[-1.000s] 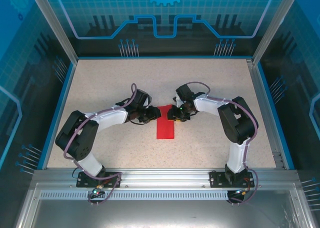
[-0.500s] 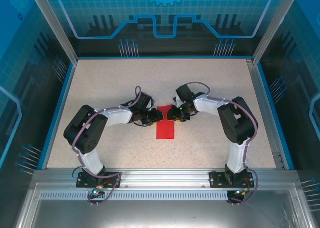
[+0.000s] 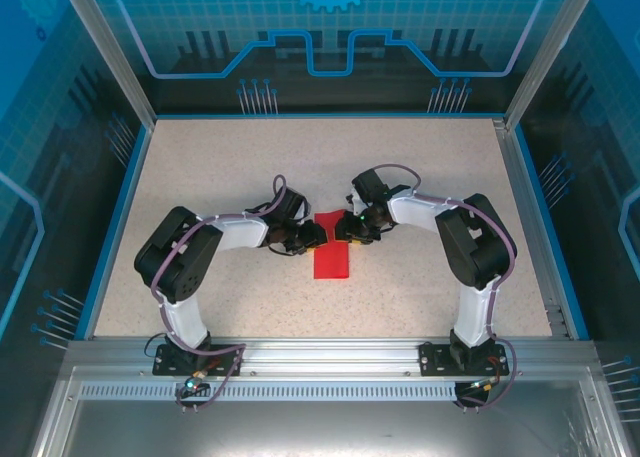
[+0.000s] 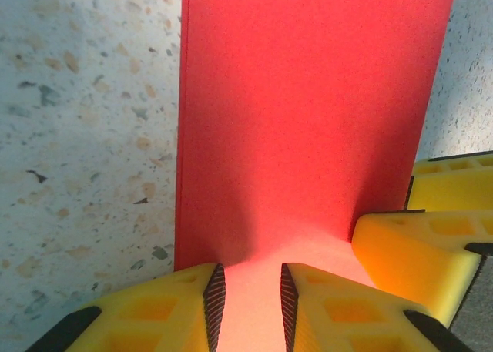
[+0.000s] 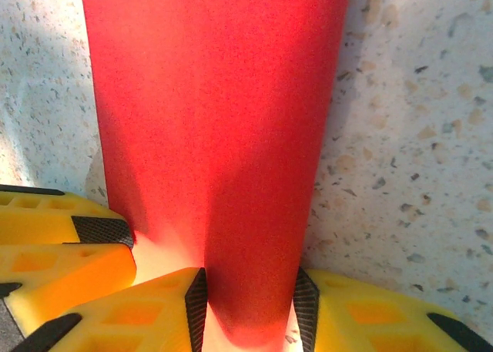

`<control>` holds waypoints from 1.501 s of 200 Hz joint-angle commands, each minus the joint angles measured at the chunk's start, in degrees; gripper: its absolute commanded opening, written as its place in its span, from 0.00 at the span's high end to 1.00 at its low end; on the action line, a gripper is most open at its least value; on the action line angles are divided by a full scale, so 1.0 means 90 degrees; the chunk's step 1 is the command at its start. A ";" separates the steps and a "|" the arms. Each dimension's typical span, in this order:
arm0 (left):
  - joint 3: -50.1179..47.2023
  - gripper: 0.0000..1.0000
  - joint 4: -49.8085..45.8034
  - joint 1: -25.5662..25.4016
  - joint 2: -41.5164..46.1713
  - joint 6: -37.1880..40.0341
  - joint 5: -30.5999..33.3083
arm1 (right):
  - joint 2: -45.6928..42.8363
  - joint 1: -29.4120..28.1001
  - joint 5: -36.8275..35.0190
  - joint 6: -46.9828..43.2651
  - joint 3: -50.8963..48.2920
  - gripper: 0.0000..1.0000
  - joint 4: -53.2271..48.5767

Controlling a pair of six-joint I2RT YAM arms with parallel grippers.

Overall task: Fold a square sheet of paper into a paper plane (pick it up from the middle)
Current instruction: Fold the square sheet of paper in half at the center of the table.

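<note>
Two robot arms meet over the middle of a speckled desk [image 3: 230, 167], where the square sheet of paper [image 3: 332, 259] lies flat. It is creased lengthwise into a narrow red strip, its long sides running away from the arm bases. No nose or wings show, so the folding appears to be at an early stage, probably just before the far end is turned in to form a pointed tip.

The right claw [image 5: 250, 286] stands part open at the middle of the strip's right side: the red tapers into its dark ribbed pads [image 5: 196, 298], which do not squeeze it yet. The left claw [image 4: 246, 279] stands at the middle from the opposite side, its jaws narrow with a slim band of red between them. Whether it pinches the paper or merely rests on it cannot be told. In the left wrist view the right claw's yellow fingers [image 4: 408, 244] sit just beside it.

The next move likely calls for one claw to pin the strip while the other lifts a corner, lays it along the centre line and presses the crease. The paper is thin, matte and sharp-edged, and looks prone to slide on the smooth stone-patterned top. The fingers are blocky yellow wedges with grooved black faces.
</note>
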State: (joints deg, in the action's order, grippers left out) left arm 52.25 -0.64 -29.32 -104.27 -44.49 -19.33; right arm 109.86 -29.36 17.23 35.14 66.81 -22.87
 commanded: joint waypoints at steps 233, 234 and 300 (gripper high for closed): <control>0.0087 0.69 -0.0885 -0.0059 -0.0602 0.0759 0.0554 | -0.0850 -0.0185 0.0990 0.0757 -0.0888 0.84 0.1167; 0.0085 0.69 -0.0890 -0.0056 -0.0607 0.0761 0.0555 | -0.0845 -0.0185 0.0978 0.0751 -0.0884 0.84 0.1161; 0.0132 0.70 -0.1000 -0.0072 -0.0592 0.0823 0.0632 | -0.0381 -0.0106 0.0618 0.0399 -0.0748 0.85 0.0806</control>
State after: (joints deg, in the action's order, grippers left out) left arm 54.61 -3.31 -29.47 -105.73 -38.85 -19.29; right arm 105.51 -30.35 23.99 40.62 58.41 -14.02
